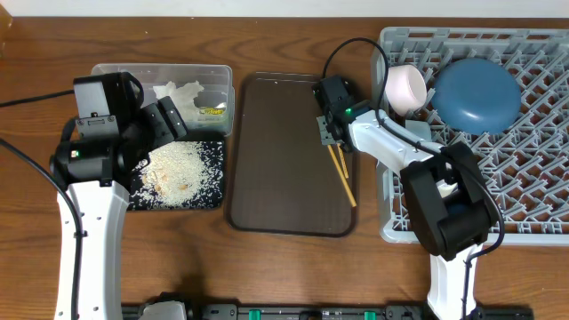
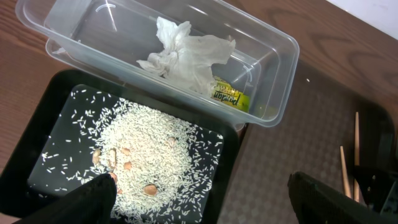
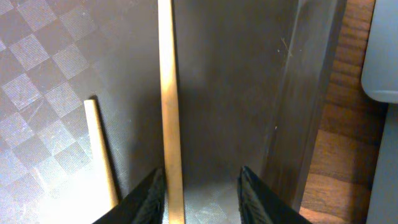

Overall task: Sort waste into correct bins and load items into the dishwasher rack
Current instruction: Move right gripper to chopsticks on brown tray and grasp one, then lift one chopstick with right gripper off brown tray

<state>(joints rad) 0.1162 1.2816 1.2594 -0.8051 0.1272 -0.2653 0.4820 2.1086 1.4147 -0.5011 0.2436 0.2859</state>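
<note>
Two wooden chopsticks (image 1: 343,176) lie on the brown tray's right side. My right gripper (image 1: 331,120) is open low over them. In the right wrist view one chopstick (image 3: 169,93) runs between the fingers (image 3: 202,180), against the left finger, and the other (image 3: 99,149) lies outside to the left. My left gripper (image 2: 199,193) is open and empty above the black tray (image 2: 56,130) of rice grains (image 2: 146,152). The clear tub (image 2: 277,93) holds the tissue (image 2: 186,53) and the yellow wrapper (image 2: 227,98). The grey rack (image 1: 533,133) holds a dark-blue plate (image 1: 476,93) and a pale pink cup (image 1: 404,89).
The brown serving tray (image 1: 284,151) sits in the middle, between the bins and the rack. A few brown bits lie among the rice. My right arm (image 1: 444,196) lies across the rack's front left part. Cables run over the table at the left and above the tray.
</note>
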